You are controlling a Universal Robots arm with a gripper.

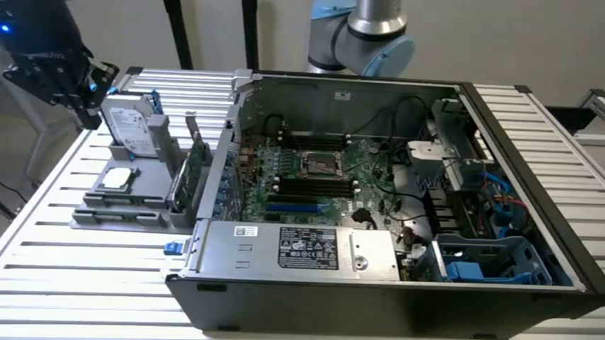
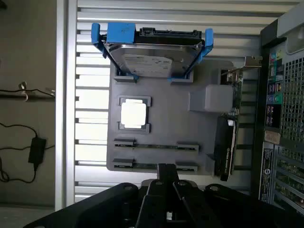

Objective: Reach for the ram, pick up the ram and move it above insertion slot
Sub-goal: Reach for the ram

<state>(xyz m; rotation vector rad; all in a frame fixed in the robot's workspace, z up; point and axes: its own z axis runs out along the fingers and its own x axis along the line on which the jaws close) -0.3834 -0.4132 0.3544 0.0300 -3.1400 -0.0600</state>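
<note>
Ram [image 2: 156, 146] looks light, stiff and brittle, edge-up in the holder [image 2: 166, 118], so pinch its flat faces mid-length; whether your end effector [image 2: 166, 176] is open can't be told.

Matt grey holder [image 2: 175, 118], seemingly plastic.

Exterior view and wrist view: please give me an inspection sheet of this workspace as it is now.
Surface: slatted metal table, carrying everything.
Job's things: ram lies in the grey holder; motherboard slots inside the open computer case.
Clutter: hard drive, processor chip, expansion card, all on the holder.
Grippers: gripper hovers over the holder, apart from the ram.
Cables: black cables inside the case; floor cable with adapter.
Surroundings: plain wall.
</note>
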